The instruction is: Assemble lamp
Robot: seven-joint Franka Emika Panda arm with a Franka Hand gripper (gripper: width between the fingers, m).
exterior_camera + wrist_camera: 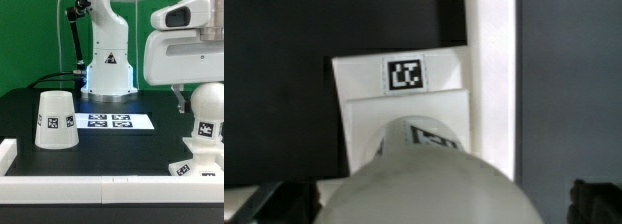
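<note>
The ball-shaped bulb (pixel 208 108) stands upright on the blocky base (pixel 196 164) at the exterior view's right, close to the front rail. My gripper (pixel 190 100) hangs over the bulb from above, with one grey finger (pixel 180 102) showing beside it. In the wrist view the bulb (pixel 416 172) fills the foreground between the fingers (pixel 267 204), with a gap left at the side, so the gripper (pixel 434 206) is open. The base (pixel 402 90) shows its tag beyond the bulb. The tapered shade (pixel 56 120) stands upright at the exterior view's left.
The marker board (pixel 108 121) lies in the middle of the black table, in front of the robot's pedestal (pixel 106 60). A white rail (pixel 90 186) borders the table's front and left, and runs beside the base in the wrist view (pixel 493 60).
</note>
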